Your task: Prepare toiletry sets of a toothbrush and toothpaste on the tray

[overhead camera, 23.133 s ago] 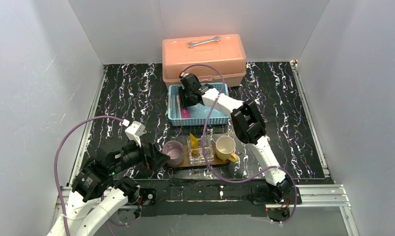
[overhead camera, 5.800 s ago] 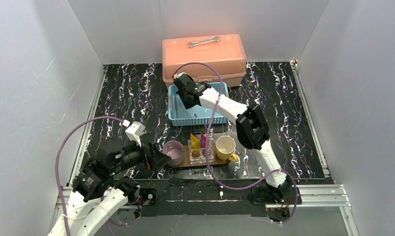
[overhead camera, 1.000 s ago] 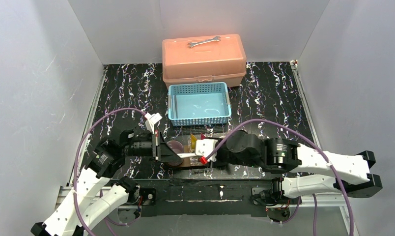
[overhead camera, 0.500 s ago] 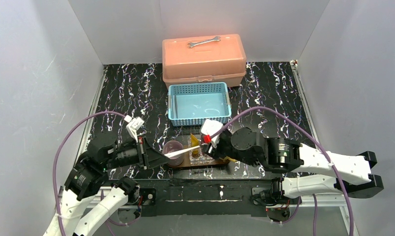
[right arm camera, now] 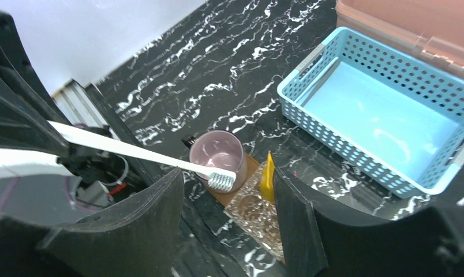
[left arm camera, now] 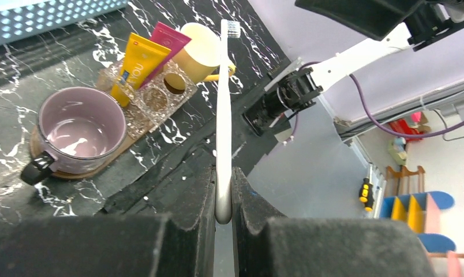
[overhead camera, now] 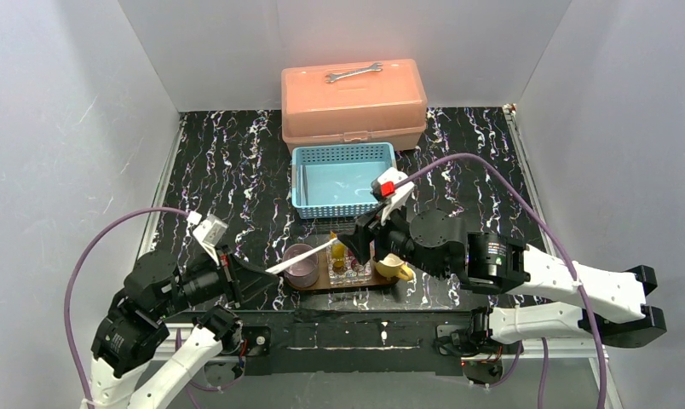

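1. The left jaws were clamped shut on the very butt of the toothbrush (left arm camera: 224, 115). Its slim pale shaft was held out in the air, with the bristle head hanging over the left half of the tray (overhead camera: 356, 284).
2. The right jaws were spread wide with nothing pinched between them. They were poised just above the far side of the tray, close to the brush head.
3. At the middle of the tray, a glass holder (left arm camera: 154, 98) was seen carrying the yellow toothpaste (left arm camera: 134, 66) and the pink toothpaste (left arm camera: 167, 41). A purple mug (left arm camera: 82, 130) was set at the tray's left end and a yellow cup (left arm camera: 198, 49) at its right.
4. The brush was judged light, stiff and smooth. Pinched only at its end, it could be expected to swivel if knocked, so a hold nearer mid-handle would be steadier.
5. The tubes were judged soft and best taken across their flat faces.
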Controlling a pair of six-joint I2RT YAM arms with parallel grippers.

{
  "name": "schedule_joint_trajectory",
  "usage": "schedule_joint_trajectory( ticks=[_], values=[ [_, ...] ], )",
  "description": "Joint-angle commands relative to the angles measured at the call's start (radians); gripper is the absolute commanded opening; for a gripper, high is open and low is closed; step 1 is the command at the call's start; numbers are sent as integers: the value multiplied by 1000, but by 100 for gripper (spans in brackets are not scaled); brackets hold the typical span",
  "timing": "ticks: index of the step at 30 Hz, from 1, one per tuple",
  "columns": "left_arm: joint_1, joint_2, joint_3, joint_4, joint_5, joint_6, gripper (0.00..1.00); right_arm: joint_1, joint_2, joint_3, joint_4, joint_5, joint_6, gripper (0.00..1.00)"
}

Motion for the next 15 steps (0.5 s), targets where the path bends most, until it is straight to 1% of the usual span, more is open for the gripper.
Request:
schedule_joint_trajectory(
  ticks=[1, 4, 7, 10, 12, 15],
  values=[
    [7, -32, 15, -14, -84, 101, 0, -34, -2, 0, 92, 0, 171, 66],
    [7, -55, 13, -1, -101, 160, 0, -104, 3, -22, 115, -90, 280, 65],
    [7, -87, 10, 22, -119, 219, 0, -226, 3, -72, 173, -245, 401, 61],
    [7, -126, -5, 51, -135, 280, 0, -355, 14, -115, 230, -415, 492, 61],
    [7, -157, -23, 82, -138, 314, 0, -396, 17, -154, 297, -488, 539, 62],
    [7, -197, -46, 104, -145, 355, 0, -430, 14, -207, 408, -560, 592, 63]
  ],
)
